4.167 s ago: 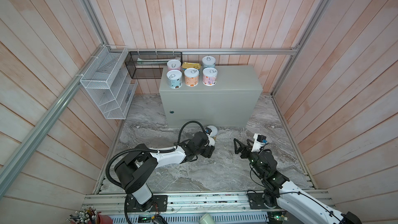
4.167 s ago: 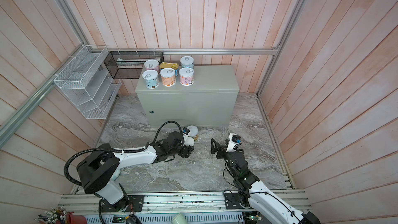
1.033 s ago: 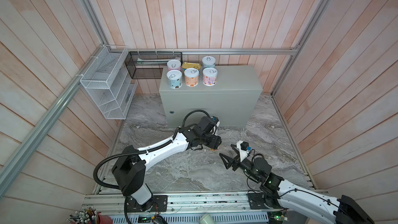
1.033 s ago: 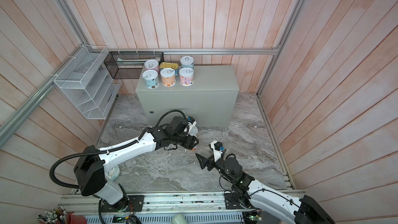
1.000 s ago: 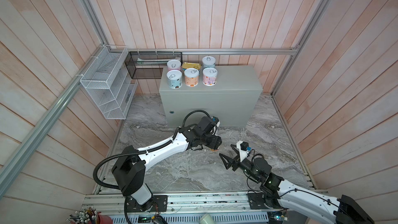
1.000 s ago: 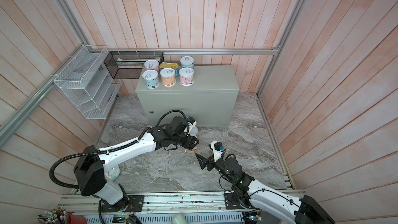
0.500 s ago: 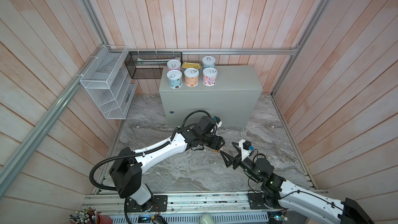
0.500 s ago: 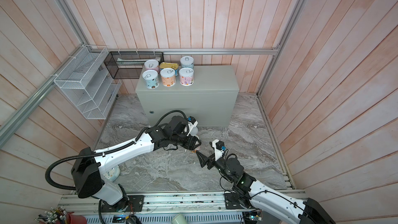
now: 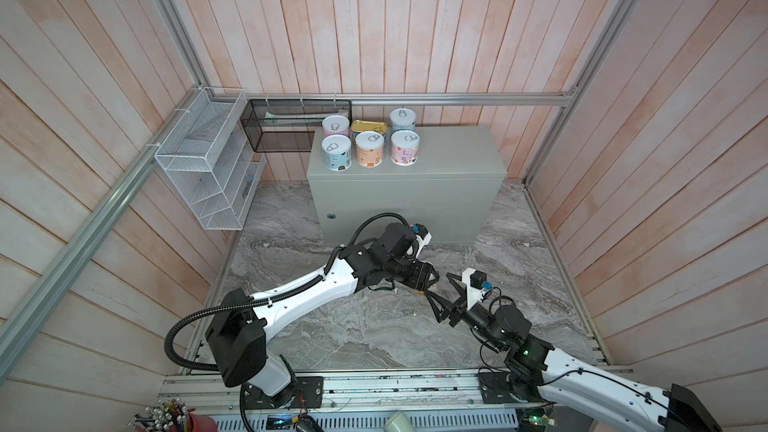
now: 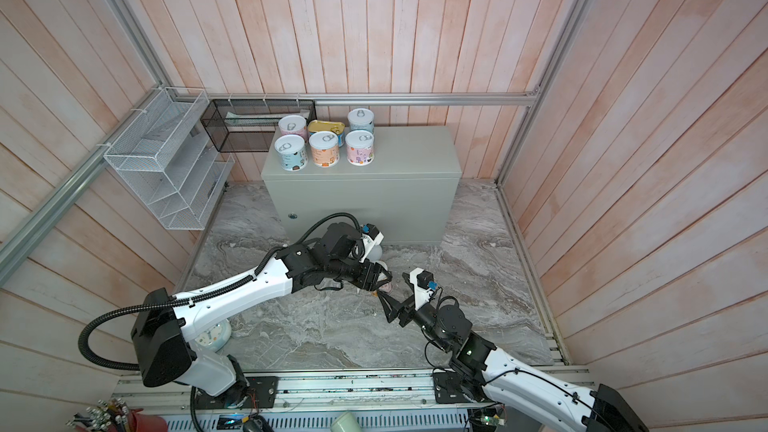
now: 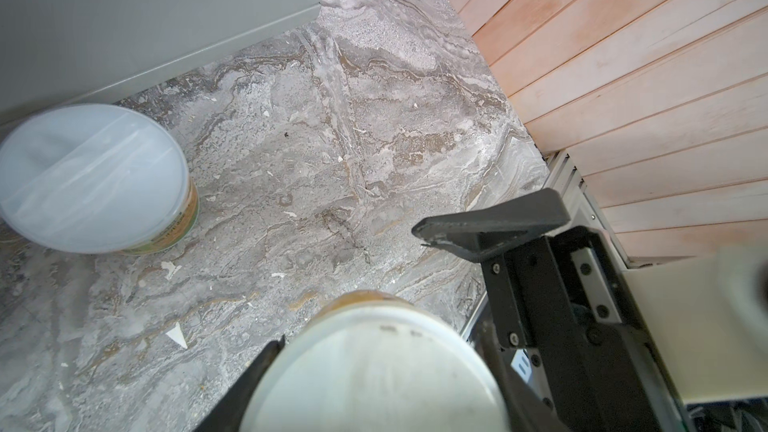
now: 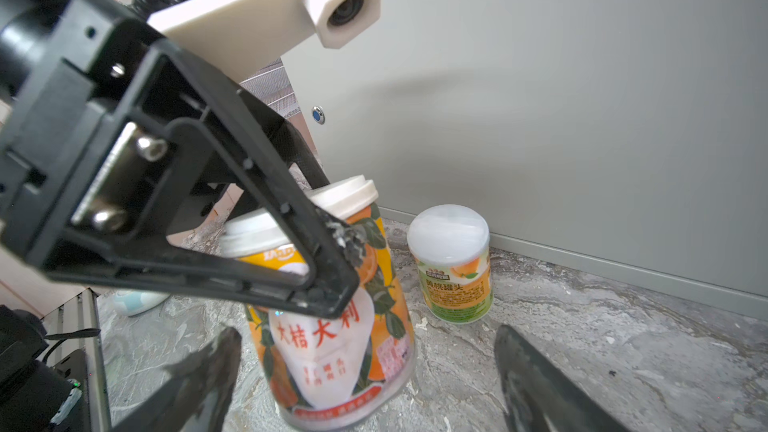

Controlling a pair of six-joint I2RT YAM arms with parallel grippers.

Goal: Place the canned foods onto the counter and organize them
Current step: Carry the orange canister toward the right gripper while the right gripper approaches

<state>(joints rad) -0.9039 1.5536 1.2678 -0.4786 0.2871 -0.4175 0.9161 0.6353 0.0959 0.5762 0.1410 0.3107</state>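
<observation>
Pinching white-lidded orange can [image 12: 332,338], left tool [image 9: 430,281]; right tool [image 9: 437,284] spread around it; counter [image 9: 453,151] holding six tins [image 9: 370,148].

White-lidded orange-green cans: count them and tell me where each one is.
2. The tilted can is held in the left gripper, just ahead of the open right gripper. The upright can stands on the marble floor by the counter's front. More may be hidden.

- Bright and even in both top views, faint shadows on the marble floor [image 9: 374,338].
- Bent outward at the edges along the wall planks [image 9: 83,76].
- Blurred up close on the near can [image 11: 374,376], left wrist view.
- Softly shadowed across the desk [image 12: 540,97] front, right wrist view; out of focus at the fingers [image 12: 208,367] of the right claw [image 12: 368,332].
</observation>
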